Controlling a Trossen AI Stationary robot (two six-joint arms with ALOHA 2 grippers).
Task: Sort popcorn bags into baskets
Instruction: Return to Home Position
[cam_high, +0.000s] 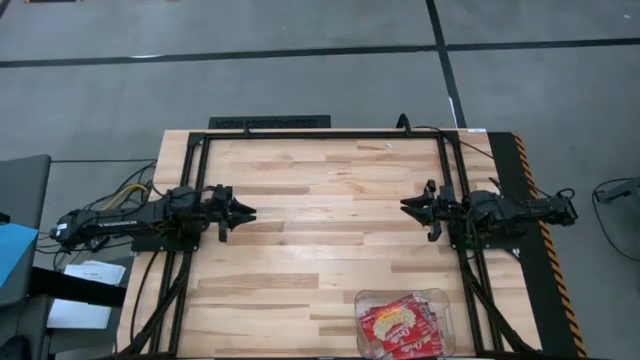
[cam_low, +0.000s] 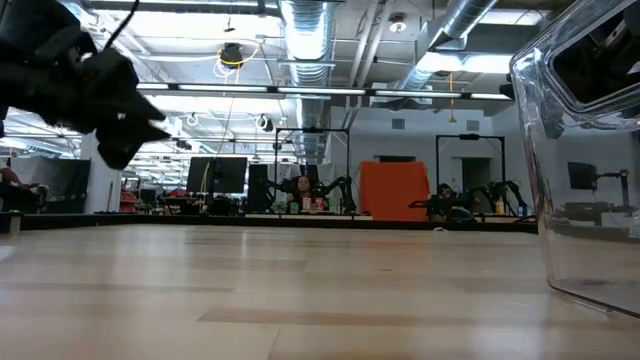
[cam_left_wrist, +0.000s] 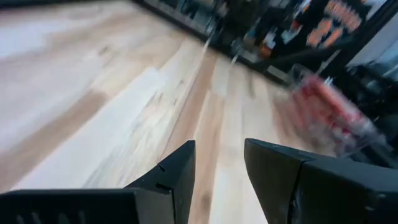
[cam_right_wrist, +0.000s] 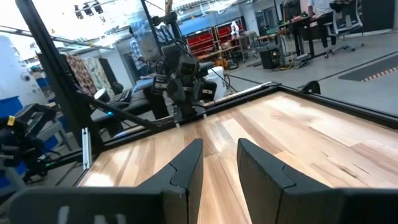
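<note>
Red popcorn bags (cam_high: 398, 328) lie heaped in the clear tub (cam_high: 441, 296) at a table (cam_high: 320, 240) corner on my right arm's side, seemingly all of them, so I'd ease my left gripper (cam_high: 250, 212) and right gripper (cam_high: 405, 208), both empty with jaws slightly parted, straight home, clear of it.

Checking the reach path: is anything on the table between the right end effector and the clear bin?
Nothing visible does. Only bare table lies between the right end effector and the clear bin, which holds the red popcorn bags. The left end effector waits across the table.
</note>
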